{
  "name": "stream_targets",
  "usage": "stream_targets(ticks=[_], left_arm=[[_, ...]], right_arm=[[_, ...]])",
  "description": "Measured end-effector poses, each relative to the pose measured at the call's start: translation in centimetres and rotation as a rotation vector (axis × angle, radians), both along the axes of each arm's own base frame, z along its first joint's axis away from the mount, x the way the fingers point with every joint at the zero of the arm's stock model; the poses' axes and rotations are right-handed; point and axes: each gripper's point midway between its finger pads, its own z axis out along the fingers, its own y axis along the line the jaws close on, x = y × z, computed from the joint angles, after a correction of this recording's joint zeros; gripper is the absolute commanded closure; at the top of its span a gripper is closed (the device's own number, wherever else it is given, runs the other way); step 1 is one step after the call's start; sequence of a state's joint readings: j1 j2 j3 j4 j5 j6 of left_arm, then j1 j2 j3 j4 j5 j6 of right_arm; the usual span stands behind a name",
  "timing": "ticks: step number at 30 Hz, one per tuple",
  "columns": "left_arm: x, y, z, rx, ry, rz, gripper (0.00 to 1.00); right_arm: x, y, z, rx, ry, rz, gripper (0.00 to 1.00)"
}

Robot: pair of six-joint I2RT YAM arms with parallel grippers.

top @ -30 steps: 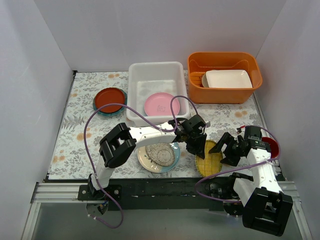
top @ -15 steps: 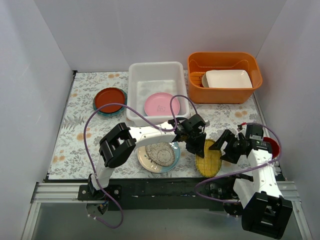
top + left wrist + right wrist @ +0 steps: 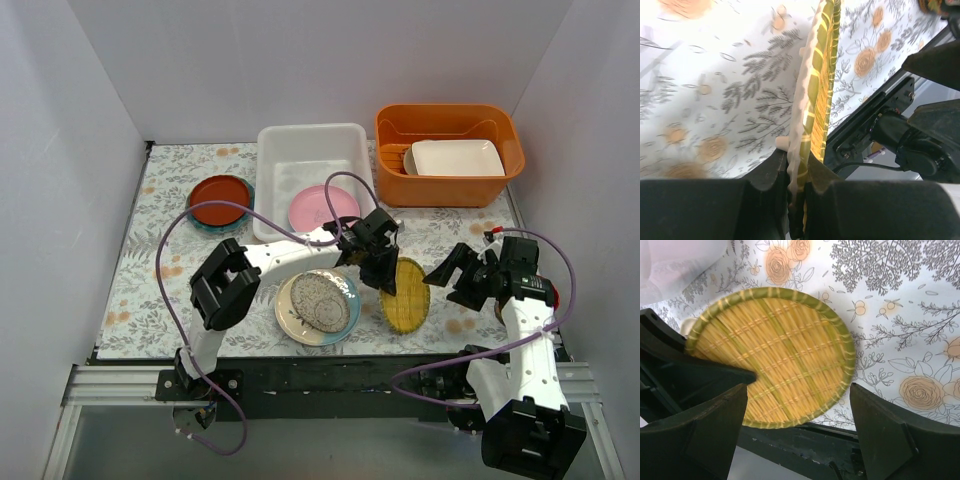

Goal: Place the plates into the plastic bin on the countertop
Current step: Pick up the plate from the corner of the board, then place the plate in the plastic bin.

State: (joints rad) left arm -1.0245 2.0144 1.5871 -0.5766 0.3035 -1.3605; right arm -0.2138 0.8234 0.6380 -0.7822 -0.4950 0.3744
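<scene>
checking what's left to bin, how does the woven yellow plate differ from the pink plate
The woven yellow plate stands tilted on edge, pinched by the left end effector; the pink plate lies flat. The woven yellow plate is outside the plastic bin; the pink plate is inside it. Both are round.

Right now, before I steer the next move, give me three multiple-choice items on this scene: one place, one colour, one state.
1. The pink plate lies: A in the orange tub; B in the plastic bin; C on the countertop.
2. The plate stacked on the teal plate is: A white; B red-brown; C yellow.
3. The woven yellow plate is: A flat on the countertop; B leaning against the orange tub; C gripped at its rim by the left gripper, tilted up.
Answers: 1 B, the bin's walls surround it. 2 B, the red-brown plate covers all but the teal rim. 3 C, the left wrist view shows the jaws clamped on its rim.
</scene>
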Motion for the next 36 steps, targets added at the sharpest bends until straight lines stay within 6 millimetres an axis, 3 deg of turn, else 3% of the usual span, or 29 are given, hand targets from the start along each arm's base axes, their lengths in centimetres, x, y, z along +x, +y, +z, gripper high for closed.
stream_targets(ticks=[13, 21, 30, 36], left_arm=[[4.7, 2.5, 7.2, -0.094, -0.082, 0.093, 1.0], [5.7, 3.6, 8.7, -0.095, -0.07, 0.117, 1.0], [9.0, 4.3, 14.8, -0.177, -0.147, 0.151, 1.0], [11.3, 6.4, 14.8, -0.159, -0.146, 0.209, 1.0]], right_arm=[[0.3, 0.0, 0.4, -0.003, -0.021, 0.008, 0.1], [-0.3, 0.5, -1.8, 0.033, 0.026, 0.012, 0.11], [0.5, 1.0, -2.2, 0.085, 0.039, 0.018, 0.11], [0.5, 1.2, -2.5, 0.099, 0.053, 0.027, 0.11]])
